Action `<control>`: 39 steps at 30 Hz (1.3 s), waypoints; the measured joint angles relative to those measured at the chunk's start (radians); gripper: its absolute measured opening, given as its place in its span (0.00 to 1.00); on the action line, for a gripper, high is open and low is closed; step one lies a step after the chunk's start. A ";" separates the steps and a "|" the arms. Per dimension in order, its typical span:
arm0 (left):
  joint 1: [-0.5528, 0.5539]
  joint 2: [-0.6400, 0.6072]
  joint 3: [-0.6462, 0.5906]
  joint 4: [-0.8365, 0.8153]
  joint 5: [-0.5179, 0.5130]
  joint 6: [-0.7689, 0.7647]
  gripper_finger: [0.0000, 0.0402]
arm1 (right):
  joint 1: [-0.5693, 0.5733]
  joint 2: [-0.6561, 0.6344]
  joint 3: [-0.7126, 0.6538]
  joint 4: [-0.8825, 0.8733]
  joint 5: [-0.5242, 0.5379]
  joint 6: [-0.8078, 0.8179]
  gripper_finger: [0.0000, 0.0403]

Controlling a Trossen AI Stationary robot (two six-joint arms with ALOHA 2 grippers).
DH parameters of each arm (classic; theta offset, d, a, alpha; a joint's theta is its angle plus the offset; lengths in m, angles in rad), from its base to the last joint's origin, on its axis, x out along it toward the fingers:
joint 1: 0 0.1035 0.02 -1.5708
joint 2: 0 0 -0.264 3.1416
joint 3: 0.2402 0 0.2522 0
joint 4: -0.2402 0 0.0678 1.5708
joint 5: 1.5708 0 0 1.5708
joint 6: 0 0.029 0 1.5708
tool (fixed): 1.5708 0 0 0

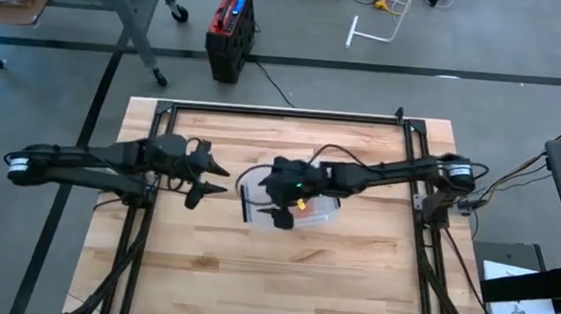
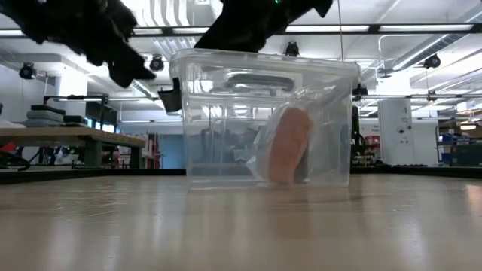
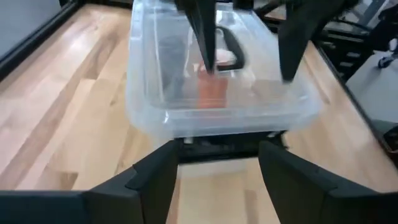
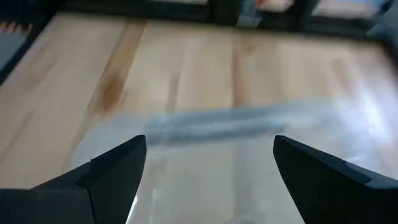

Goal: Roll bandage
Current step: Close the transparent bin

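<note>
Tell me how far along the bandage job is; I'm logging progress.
Early. The bandage roll sits inside the closed clear box, nothing unrolled or rerolled. In hand: the right tool, open, hangs over the lid; the left tool, open, faces the box's side. Left: opening, rolling.

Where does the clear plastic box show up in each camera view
High view: clear plastic box at table centre, under the right gripper.
Low view: box mid-picture, orange roll inside.
Left wrist view: box ahead of the open fingers.
Right wrist view: blurred clear rim just below.
Shared landmark: the orange roll.
</note>
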 joint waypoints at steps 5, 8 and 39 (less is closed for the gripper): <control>0.000 0.042 -0.107 0.103 -0.001 0.001 0.52 | -0.012 -0.038 -0.118 0.196 0.018 -0.011 0.86; -0.017 0.050 -0.147 0.085 -0.001 -0.055 0.50 | -0.017 -0.026 -0.165 0.279 -0.007 -0.013 0.86; -0.230 0.266 -0.312 0.665 -0.419 0.002 0.47 | -0.117 0.063 -0.166 0.411 -0.066 0.022 0.86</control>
